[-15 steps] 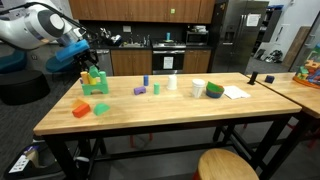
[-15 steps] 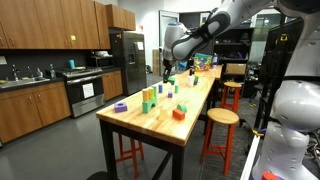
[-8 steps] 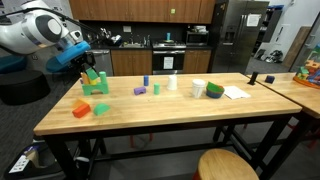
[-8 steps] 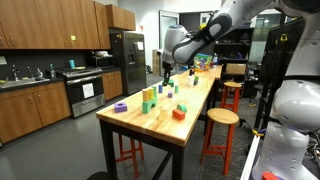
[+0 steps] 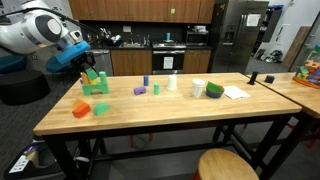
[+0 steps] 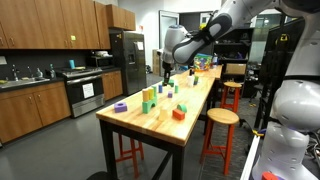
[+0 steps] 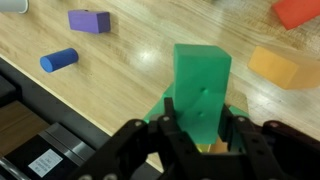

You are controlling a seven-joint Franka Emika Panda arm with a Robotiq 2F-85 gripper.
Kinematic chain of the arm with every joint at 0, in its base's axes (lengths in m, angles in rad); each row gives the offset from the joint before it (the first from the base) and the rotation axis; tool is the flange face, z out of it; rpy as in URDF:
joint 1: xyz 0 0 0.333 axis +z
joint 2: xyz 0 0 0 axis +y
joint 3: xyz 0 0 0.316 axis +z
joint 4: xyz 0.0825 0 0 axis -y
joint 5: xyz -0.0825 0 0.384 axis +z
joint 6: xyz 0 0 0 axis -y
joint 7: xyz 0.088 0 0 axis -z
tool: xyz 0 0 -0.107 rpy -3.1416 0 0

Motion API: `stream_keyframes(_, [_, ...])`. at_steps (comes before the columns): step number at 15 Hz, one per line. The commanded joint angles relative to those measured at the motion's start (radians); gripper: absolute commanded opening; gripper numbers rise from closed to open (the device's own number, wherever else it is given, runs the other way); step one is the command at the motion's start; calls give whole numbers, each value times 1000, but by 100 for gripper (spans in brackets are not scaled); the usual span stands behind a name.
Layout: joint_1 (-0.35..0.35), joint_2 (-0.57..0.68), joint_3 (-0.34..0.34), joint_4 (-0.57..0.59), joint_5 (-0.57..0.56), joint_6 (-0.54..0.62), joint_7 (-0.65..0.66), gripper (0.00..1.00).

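Note:
In the wrist view a tall green block (image 7: 202, 85) stands between the black fingers of my gripper (image 7: 198, 125), which is shut on its sides. A wider green piece shows beneath it. In an exterior view the gripper (image 5: 87, 62) hangs over the green block stack (image 5: 96, 85) at the end of the wooden table (image 5: 170, 118), with a yellow piece (image 5: 92, 72) at the stack's top. From the far side the gripper (image 6: 166, 68) is small but its jaws do show.
Around the stack lie a purple block (image 7: 89, 21), a blue cylinder (image 7: 59, 60), an orange block (image 7: 276, 66) and a red block (image 7: 296, 12). Farther along sit a green cylinder (image 5: 139, 91), white cups (image 5: 197, 88) and a green bowl (image 5: 214, 90). A stool (image 5: 228, 165) stands in front.

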Motion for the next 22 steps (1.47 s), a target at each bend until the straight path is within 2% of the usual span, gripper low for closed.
stream_keyframes(1, [-5,15,7,16,-29,-2,1,16])
stream_keyframes(3, [8,26,7,28,-40,26,-107,16])
stream_keyframes(8, [46,55,11,64,80,57,-431,16])
stream_keyframes(13, [82,54,18,84,294,77,-809,16])
stream_keyframes(15, [106,47,26,97,429,64,-962,16])
stream_keyframes(16, [77,48,31,76,341,71,-840,41])
stream_keyframes(18, [91,48,36,86,403,70,-918,41])
stream_keyframes(22, [95,48,38,88,407,70,-925,41])
